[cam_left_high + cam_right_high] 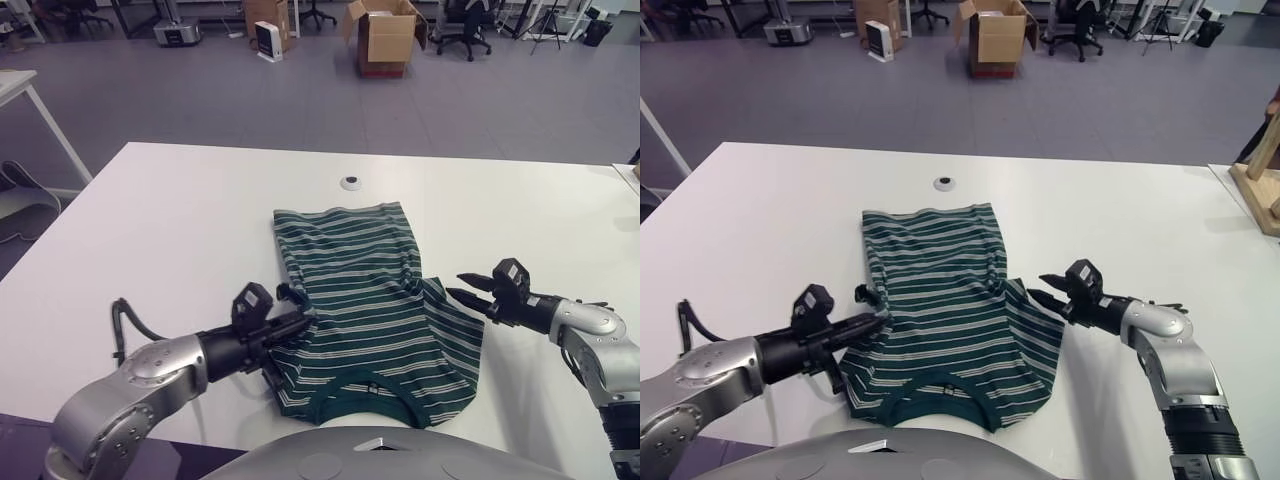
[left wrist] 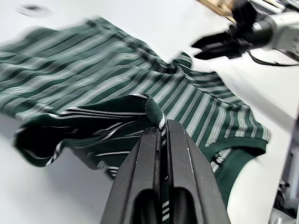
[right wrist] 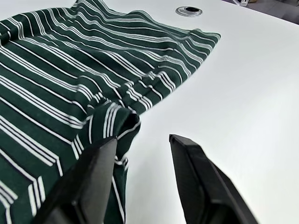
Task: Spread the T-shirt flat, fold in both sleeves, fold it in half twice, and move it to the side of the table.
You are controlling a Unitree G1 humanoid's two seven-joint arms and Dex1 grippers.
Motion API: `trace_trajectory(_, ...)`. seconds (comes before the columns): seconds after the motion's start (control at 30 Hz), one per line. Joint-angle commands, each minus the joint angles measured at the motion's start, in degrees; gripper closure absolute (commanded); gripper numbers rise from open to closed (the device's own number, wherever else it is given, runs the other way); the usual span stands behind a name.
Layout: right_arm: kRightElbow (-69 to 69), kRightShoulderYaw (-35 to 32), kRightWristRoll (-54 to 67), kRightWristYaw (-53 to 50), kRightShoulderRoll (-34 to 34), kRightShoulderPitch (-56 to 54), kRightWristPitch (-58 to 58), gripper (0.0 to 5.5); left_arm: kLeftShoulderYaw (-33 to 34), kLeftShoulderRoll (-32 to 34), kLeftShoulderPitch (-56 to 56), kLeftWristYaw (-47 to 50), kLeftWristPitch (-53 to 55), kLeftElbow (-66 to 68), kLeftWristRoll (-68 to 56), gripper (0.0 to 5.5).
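Matt cloth, smooth table
The T-shirt (image 1: 375, 300) in the left gripper (image 2: 161, 133) is matt knit cloth; the table (image 1: 180, 220) under it is smooth, faintly glossy white.

A round disc (image 1: 351, 182) is lying flat. A box (image 1: 385, 38) is standing open on the floor (image 1: 200, 95) (a chair (image 1: 465, 25) sitting beside it).

The T-shirt (image 1: 370, 300) lies on the table (image 1: 180, 220) at its middle, collar at the near edge and hem toward the far side. The left gripper (image 1: 300, 322) is at the shirt's left edge, pinched on a raised fold of cloth. The right gripper (image 1: 462, 287), fingers apart, is just beside the right sleeve. A small round disc (image 1: 351, 182) lies on the table beyond the hem. On the floor far behind stands a cardboard box (image 1: 385, 38).
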Motion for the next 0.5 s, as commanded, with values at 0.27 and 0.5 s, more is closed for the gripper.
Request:
trace_trajectory(0.27, 1.32, -1.53, 1.56, -1.67, 3.14, 5.96, 1.92, 3.4, -6.79, -11.45, -8.52, 7.46, 3.6, 10.24, 1.6, 4.54)
trace_trajectory(0.5, 3.15, -2.97, 2.23, -1.21, 2.68, 6.07, 1.93, 3.4, -2.51, -13.92, -5.89, 9.3, 5.56, 7.04, -2.97, 3.47)
